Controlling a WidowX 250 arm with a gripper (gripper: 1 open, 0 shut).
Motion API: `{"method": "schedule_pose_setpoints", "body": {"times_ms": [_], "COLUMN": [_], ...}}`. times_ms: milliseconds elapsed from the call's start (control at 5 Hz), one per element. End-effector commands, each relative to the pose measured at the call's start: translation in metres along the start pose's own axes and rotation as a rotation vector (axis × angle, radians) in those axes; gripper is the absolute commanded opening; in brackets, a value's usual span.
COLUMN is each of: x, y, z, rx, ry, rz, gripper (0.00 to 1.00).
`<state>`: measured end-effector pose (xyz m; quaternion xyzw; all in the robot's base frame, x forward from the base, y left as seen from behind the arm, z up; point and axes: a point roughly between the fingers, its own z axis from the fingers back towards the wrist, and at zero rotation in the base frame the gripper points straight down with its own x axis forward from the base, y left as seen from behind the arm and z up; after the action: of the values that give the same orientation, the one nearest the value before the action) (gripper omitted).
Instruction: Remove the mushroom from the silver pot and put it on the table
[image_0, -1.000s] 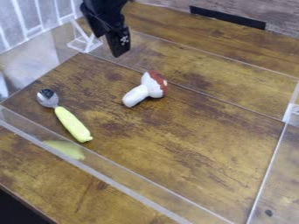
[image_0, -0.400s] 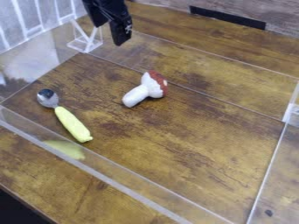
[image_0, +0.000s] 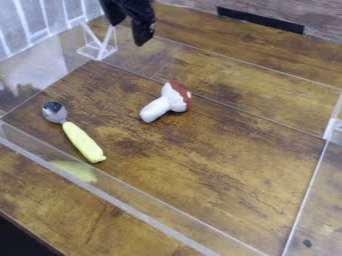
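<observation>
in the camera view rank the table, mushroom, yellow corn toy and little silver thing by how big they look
1. table, by far the largest
2. yellow corn toy and mushroom: corn looks slightly longer, but it lies nearer the camera, so unsure
3. silver thing, smallest

No text, label, brand, number or sign can be read anywhere in the view (the resolution is low, and fine print would be lost anyway).

white-stemmed red-capped mushroom (image_0: 166, 102), brown dark-grained table (image_0: 241, 150), black claw (image_0: 139, 28)
</observation>
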<state>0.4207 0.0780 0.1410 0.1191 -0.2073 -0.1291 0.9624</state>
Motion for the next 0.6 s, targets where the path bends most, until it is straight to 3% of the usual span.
{"method": "schedule_pose_setpoints", "body": {"times_ms": [0,400], "x": [0.012,0.022], "y": [0.008,0.012], "z": [0.010,0.012], "rx": [0.031,0.066], "ry": [-0.060,-0.077], "rz": [0.007,0.015], "gripper": [1.00,1.00]}}
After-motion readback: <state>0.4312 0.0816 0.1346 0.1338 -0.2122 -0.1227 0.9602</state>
